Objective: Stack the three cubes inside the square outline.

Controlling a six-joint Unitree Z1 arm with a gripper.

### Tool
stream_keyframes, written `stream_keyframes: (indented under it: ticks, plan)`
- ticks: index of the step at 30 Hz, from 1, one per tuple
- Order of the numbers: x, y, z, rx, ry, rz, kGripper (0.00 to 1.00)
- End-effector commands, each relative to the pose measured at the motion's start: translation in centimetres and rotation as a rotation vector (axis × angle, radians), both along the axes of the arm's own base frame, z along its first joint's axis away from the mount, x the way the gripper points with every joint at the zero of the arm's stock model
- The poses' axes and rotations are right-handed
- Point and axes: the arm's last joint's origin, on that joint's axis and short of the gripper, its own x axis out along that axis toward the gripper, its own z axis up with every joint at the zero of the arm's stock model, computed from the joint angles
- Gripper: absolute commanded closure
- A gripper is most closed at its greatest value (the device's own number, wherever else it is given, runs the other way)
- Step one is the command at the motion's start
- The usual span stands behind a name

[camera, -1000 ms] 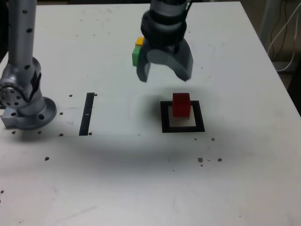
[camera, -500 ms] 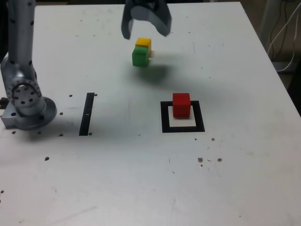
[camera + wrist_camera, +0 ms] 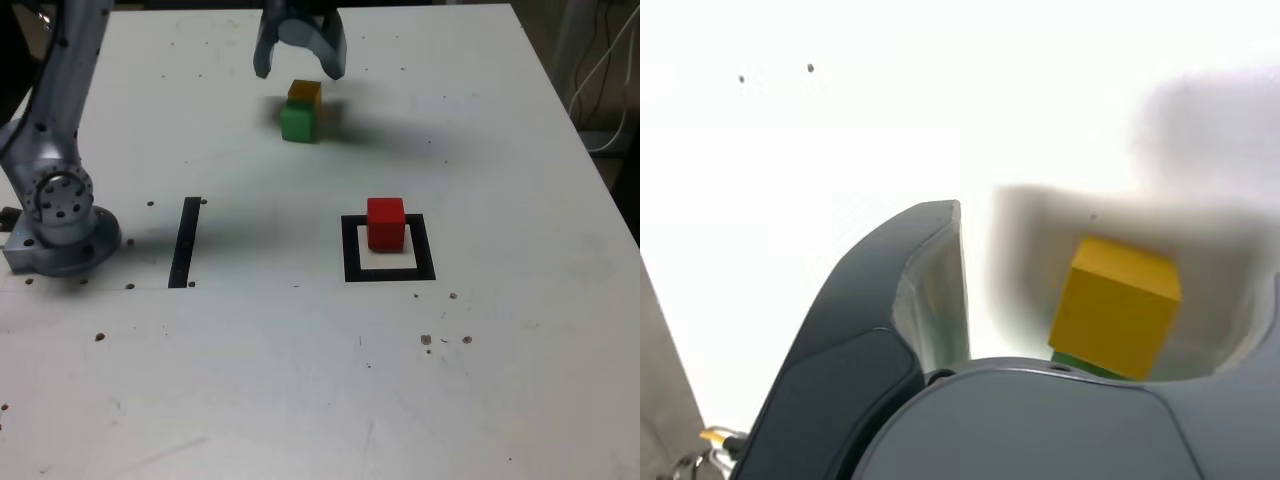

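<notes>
The red cube point(image 3: 385, 222) stands in the far part of the square outline point(image 3: 350, 262). At the back of the table the yellow cube point(image 3: 305, 92) and the green cube point(image 3: 298, 123) sit touching, with the green one nearer the camera. My gripper point(image 3: 299, 70) hangs open just above and behind the yellow cube, holding nothing. In the wrist view the yellow cube point(image 3: 1118, 305) lies between my spread jaws, beside one dark finger point(image 3: 890, 300). A sliver of the green cube point(image 3: 1085, 365) shows behind it.
A straight black strip point(image 3: 185, 240) lies to the exterior view's left of the outline. The arm's grey base point(image 3: 60, 220) stands at the left edge. Cables point(image 3: 610, 70) hang beyond the table's right edge. Small dark specks dot the white tabletop point(image 3: 300, 380).
My gripper has left the spot above the red cube and travelled to the back of the table, now over the yellow and green cubes. The cubes have not moved.
</notes>
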Motion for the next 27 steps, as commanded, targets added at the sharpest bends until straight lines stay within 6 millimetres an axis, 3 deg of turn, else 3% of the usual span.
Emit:
stream_keyframes:
  ticks: [1,9,17,27]
  plan:
    - [0.4,0.1,-0.2,-0.020,-0.016,-0.027,0.00]
    - [-0.7,1.5,-2.3,-0.160,-0.104,-0.029,0.00]
    - [-1.5,2.5,-2.8,-0.173,-0.120,-0.021,0.01]
    - [-1.9,2.3,-3.1,-0.163,-0.095,-0.018,0.22]
